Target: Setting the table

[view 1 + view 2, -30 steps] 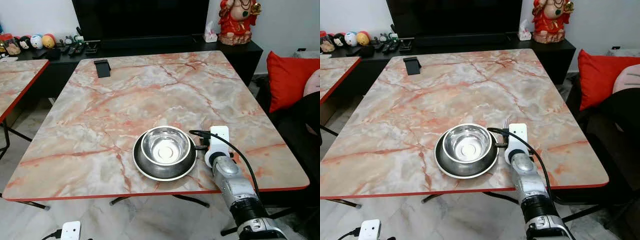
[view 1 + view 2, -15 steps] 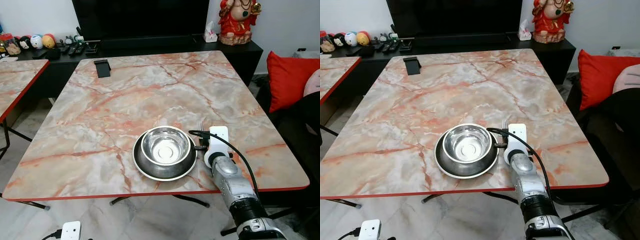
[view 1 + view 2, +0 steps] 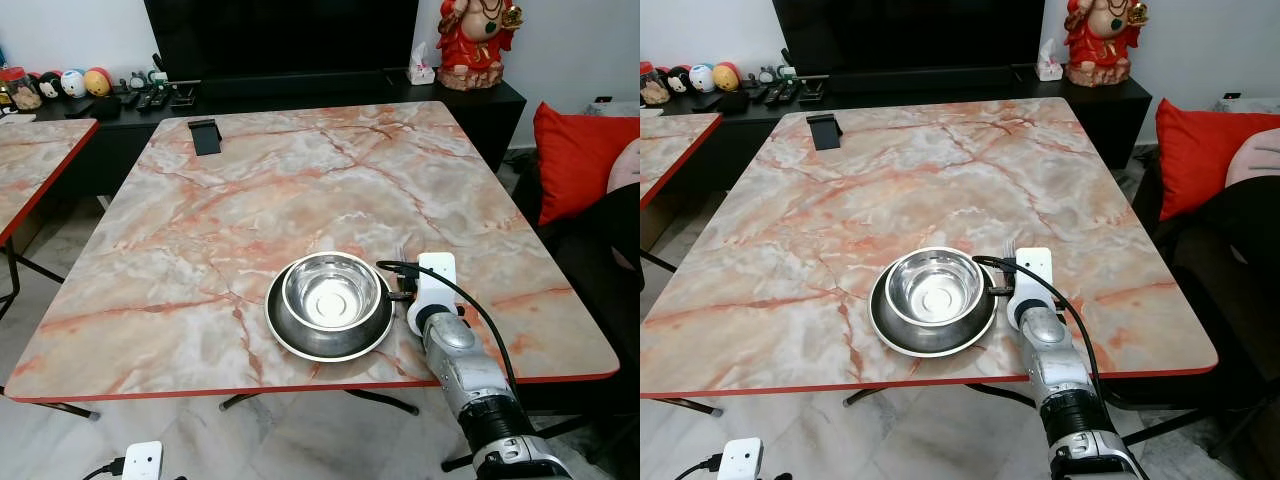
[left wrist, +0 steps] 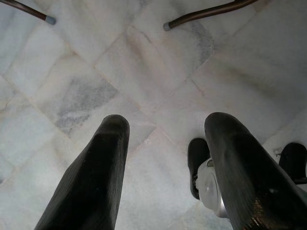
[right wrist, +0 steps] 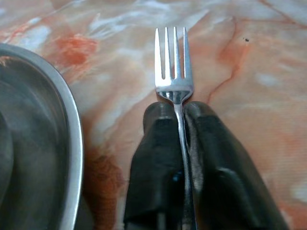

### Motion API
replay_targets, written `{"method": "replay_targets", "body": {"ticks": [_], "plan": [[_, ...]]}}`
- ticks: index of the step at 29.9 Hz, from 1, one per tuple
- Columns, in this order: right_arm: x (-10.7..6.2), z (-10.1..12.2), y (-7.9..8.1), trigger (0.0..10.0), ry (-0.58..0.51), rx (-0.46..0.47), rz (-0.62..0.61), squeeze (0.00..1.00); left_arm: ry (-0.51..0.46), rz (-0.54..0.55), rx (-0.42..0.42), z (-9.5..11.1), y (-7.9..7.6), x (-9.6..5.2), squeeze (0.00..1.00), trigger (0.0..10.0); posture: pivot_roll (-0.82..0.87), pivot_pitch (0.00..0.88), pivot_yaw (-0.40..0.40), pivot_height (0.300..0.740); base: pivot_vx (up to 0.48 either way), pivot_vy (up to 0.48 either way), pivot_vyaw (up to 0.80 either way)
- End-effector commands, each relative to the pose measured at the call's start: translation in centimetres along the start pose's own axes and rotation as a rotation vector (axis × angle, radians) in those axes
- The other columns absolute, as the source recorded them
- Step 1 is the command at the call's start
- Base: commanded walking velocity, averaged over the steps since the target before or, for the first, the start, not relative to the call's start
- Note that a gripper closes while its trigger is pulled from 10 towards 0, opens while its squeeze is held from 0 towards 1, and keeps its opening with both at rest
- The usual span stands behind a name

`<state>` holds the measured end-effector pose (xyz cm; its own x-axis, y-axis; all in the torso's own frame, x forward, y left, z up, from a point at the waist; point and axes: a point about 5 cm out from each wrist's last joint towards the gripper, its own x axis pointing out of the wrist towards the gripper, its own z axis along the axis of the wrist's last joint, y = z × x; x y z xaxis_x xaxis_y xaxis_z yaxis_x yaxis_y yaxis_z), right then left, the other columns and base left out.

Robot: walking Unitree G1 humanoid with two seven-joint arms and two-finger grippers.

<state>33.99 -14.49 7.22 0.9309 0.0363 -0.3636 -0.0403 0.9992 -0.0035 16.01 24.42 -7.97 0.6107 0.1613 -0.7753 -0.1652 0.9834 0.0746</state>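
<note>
Gripping a silver fork (image 5: 174,72) by its neck, the right hand (image 5: 177,112) has both black fingers (image 5: 156,143) pressed tight on the handle, tines pointing away from the wrist, out over the marble worktop (image 3: 300,190). In the wrist view the fork sits just beside the rim of the plate (image 5: 72,143), to the plate's right; can't tell whether the tines touch the surface or hang just above it. In the head views the right arm reaches over the near edge of the worktop w/ its white wrist unit just right of the plate (image 3: 328,345).

A steel bowl (image 3: 331,291) sits inside the dark steel plate, both near the front edge of the worktop, approx. centre-right.

Left hand (image 4: 168,139) hangs low over the pale tiled floor (image 4: 144,72), fingers (image 4: 96,177) spread wide apart, nothing between them; part of the robot's foot (image 4: 206,177) shows below.

Far corner of the worktop, robot's left: a small black stand (image 3: 204,136). Behind it a dark TV bench (image 3: 300,85) w/ remotes and small figures, a red statue (image 3: 476,40) at its right end. Red cushion (image 3: 575,160) on the sofa to the right. Second marble worktop (image 3: 35,150) at left
</note>
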Motion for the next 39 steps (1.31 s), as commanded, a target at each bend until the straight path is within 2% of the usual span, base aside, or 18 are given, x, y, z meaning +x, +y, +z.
{"method": "replay_targets", "body": {"ticks": [1,2,3,4,7,9,10,11,12,13,24,39], "plan": [[0.1,-0.1,0.4,10.0,0.019,-0.008,0.013,0.80,0.011,0.007,0.020,-0.2,0.4,-0.1,0.00,10.0,-0.06,0.000,0.050,0.720,0.000,0.000,0.00],[0.1,-0.1,0.4,10.0,0.019,-0.008,0.013,0.80,0.011,0.007,0.020,-0.2,0.4,-0.1,0.00,10.0,-0.06,0.000,0.050,0.720,0.000,0.000,0.00],[0.1,-0.1,0.5,10.0,0.020,-0.008,0.018,0.91,0.012,0.008,0.020,-0.2,0.4,-0.1,0.00,10.0,-0.06,0.000,0.051,0.720,0.000,0.000,0.00],[0.1,-0.1,0.5,10.0,0.020,-0.008,0.018,0.95,0.012,0.008,0.021,-0.2,0.4,-0.1,0.00,10.0,-0.06,0.000,0.051,0.720,0.000,0.000,0.00],[0.1,-0.1,0.5,10.0,0.019,-0.009,0.014,0.93,0.013,0.008,0.021,-0.2,0.4,-0.1,0.00,10.0,-0.06,0.000,0.051,0.720,0.000,0.000,0.00],[0.1,-0.1,0.5,10.0,0.019,-0.010,0.009,0.85,0.013,0.007,0.022,-0.2,0.4,-0.1,0.00,10.0,-0.06,0.000,0.052,0.720,0.000,0.000,0.00],[0.1,-0.1,0.5,10.0,0.017,-0.011,0.006,0.68,0.013,0.007,0.023,-0.2,0.4,-0.1,0.00,10.0,-0.06,0.000,0.052,0.720,0.000,0.000,0.00],[0.1,-0.1,0.5,10.0,0.017,-0.011,0.006,0.68,0.013,0.007,0.023,-0.2,0.4,-0.1,0.00,10.0,-0.06,0.000,0.052,0.720,0.000,0.000,0.00],[0.1,0.0,0.4,10.0,0.008,-0.011,0.002,0.13,0.013,0.007,0.023,-0.2,0.4,-0.1,0.00,10.0,-0.06,0.000,0.052,0.720,0.000,0.000,0.00],[0.1,0.1,0.4,10.0,0.003,-0.008,0.001,0.00,0.012,0.007,0.024,-0.1,0.4,0.0,0.00,10.0,-0.06,0.000,0.053,0.720,0.000,0.000,0.00],[0.2,0.6,0.2,10.0,-0.032,-0.001,-0.020,0.00,0.009,0.003,0.029,0.0,0.3,0.0,0.00,10.0,-0.06,0.000,0.054,0.720,0.000,0.000,0.00],[0.1,2.2,0.0,10.0,-0.147,0.036,-0.036,0.00,-0.001,-0.009,0.044,0.2,0.0,0.1,0.00,10.0,-0.06,0.000,0.056,0.720,0.000,0.000,0.00]]}}
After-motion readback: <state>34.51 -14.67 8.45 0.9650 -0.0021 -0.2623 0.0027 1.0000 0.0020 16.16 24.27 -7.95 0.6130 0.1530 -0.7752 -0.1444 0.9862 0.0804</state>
